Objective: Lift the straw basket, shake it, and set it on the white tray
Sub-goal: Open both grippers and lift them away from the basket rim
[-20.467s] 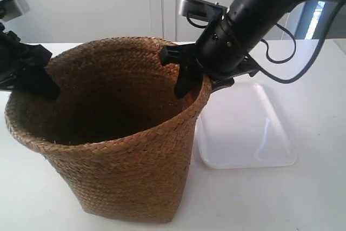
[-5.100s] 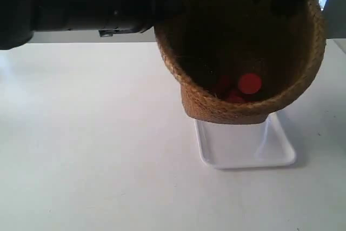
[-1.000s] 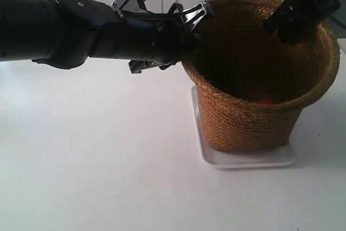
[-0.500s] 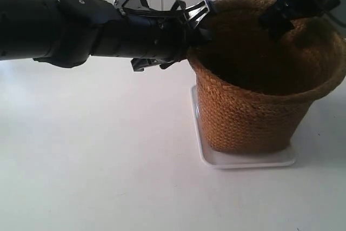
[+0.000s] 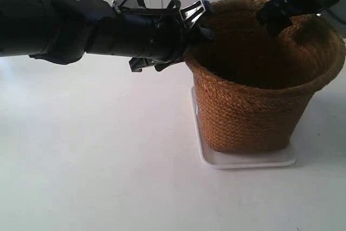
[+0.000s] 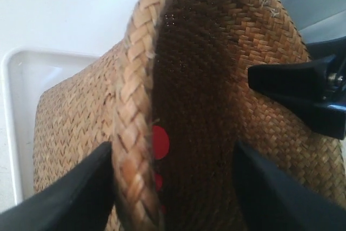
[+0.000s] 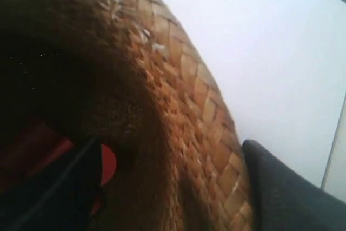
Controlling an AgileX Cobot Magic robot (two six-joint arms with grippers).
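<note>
Straw basket (image 5: 254, 112): left gripper (image 6: 172, 150) and right gripper (image 7: 170, 150) straddle its rim, wide open.

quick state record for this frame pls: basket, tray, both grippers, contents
straw basket: upright, standing on the white tray
white tray: under the basket, only its front and one side edge show
left gripper: open, fingers astride the basket rim, one inside, one outside
right gripper: open, astride the rim too
contents: red round pieces at the bottom
stage: basket set down, neither gripper clamped
</note>
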